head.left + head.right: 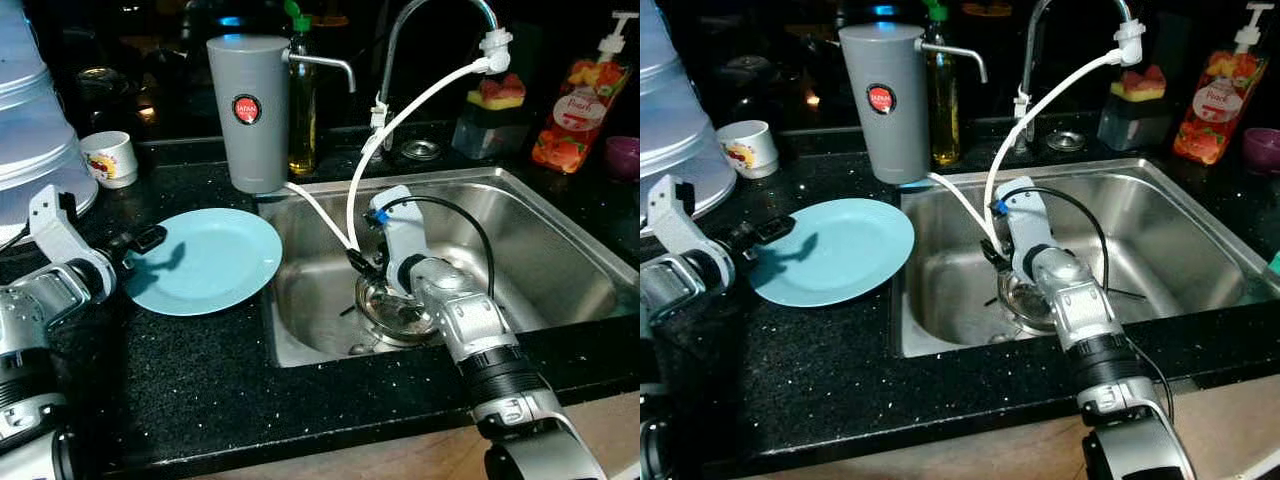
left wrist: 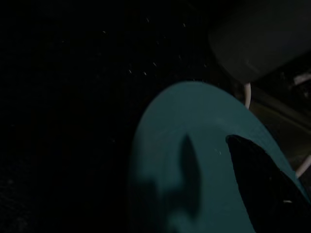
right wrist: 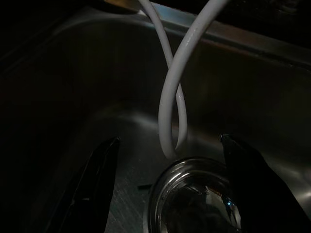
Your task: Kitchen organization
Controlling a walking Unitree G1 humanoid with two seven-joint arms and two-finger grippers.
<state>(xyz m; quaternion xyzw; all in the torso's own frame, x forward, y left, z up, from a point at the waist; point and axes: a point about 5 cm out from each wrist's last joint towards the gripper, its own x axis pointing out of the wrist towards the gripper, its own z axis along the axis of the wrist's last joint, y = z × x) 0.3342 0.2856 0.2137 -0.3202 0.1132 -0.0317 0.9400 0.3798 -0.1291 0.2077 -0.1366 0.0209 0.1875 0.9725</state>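
Note:
A light blue plate [image 1: 210, 260] lies flat on the black counter, left of the steel sink [image 1: 560, 250]. My left gripper [image 1: 145, 240] hovers at the plate's left rim. It is open, and one black finger [image 2: 262, 184] shows over the plate in the left wrist view. A shiny steel bowl [image 1: 395, 305] sits over the drain on the sink floor. Low in the sink, my right gripper [image 3: 168, 140] is open, its fingers [image 3: 97, 184] standing on either side of the steel bowl [image 3: 194, 199]. Two white hoses [image 3: 167, 97] cross just beyond the fingertips.
A grey filter canister [image 1: 248, 110] stands behind the plate, and hoses run from it to the faucet [image 1: 430, 30]. A white cup [image 1: 108, 157], an oil bottle [image 1: 302, 100], a sponge holder [image 1: 490, 120], a soap bottle [image 1: 580, 105] and a purple bowl [image 1: 622, 155] line the back.

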